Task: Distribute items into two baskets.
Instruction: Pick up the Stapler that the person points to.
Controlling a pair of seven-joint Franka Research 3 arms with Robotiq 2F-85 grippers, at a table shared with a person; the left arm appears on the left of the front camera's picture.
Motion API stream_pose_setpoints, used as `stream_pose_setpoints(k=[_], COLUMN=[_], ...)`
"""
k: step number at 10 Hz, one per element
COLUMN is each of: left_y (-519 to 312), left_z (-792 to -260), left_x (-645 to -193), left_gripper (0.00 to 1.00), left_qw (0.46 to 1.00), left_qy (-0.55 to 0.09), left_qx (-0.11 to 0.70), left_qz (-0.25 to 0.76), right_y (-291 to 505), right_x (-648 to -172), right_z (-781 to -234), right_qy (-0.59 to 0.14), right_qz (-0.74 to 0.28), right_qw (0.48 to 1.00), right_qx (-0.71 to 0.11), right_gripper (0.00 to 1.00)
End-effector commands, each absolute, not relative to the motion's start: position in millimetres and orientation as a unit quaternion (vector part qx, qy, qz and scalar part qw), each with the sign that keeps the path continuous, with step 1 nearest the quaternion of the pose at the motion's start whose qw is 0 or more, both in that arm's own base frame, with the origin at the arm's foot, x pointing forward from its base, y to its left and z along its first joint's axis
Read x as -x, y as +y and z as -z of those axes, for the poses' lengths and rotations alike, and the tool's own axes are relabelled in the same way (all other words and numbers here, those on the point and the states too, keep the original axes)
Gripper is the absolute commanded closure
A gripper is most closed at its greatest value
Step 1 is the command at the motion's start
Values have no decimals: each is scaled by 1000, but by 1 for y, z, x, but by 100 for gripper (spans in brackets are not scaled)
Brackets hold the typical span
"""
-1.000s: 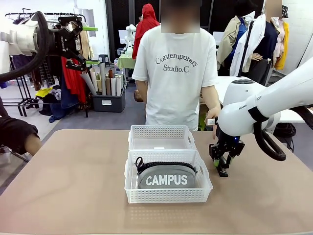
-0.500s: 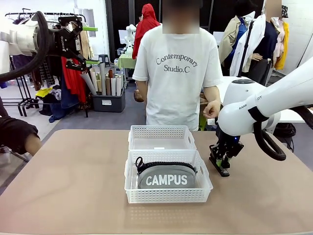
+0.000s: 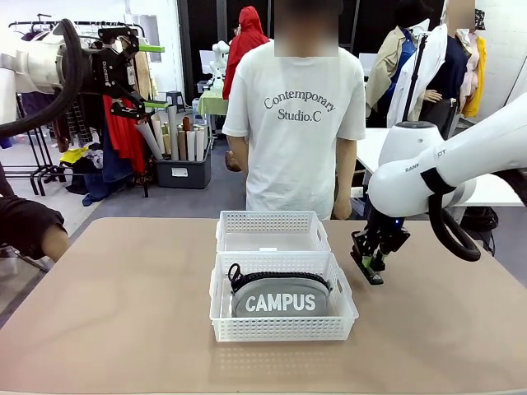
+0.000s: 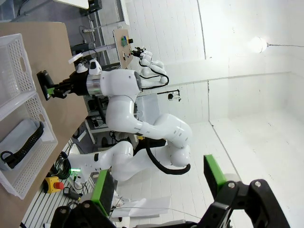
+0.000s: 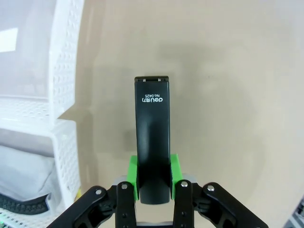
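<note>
Green-padded left pincer [image 3: 154, 76] is hanging wide open, holding nothing, high above the desk [image 3: 123, 313]; the grey pouch [image 3: 280, 298] is lying in the near basket [image 3: 280, 331], with the far basket [image 3: 272, 220] holding no item. Right pincer [image 3: 372, 265] is clenching the black stapler [image 5: 152, 128] just right of the baskets; lifting it clear over the far rim before releasing looks wisest.

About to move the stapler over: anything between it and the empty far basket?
Nothing visible does. The right gripper holds the stapler above the table, just right of the far basket; it need only clear that basket's lattice side wall.
</note>
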State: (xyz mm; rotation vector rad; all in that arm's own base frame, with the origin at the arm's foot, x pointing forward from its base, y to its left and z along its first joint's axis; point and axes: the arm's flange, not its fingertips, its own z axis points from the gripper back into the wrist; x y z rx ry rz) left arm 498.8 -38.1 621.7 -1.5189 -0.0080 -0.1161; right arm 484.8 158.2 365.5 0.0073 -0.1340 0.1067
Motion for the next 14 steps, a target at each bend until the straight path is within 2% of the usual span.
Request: stream_pose_setpoints(k=[1, 4, 10, 14], left_y=[-37, -37, -37, -37], left_z=[-623, -623, -623, -623], left_x=[-497, -497, -497, -497], left_gripper=[0, 0, 0, 0], left_qw=[723, 723, 723, 723], left_qy=[-5, -5, -5, -5], left_qx=[689, 689, 689, 689], left_qz=[53, 53, 53, 53], right_y=[168, 172, 185, 184], right_x=[-477, -471, -492, -499], right_z=[-402, -465, -573, -611], right_qy=[-75, -8, -27, -53], right_qz=[-11, -14, 16, 32], right_qw=[997, 1000, 999, 997], right_qx=[2, -8, -34, -43], right_gripper=[100, 100, 100, 100])
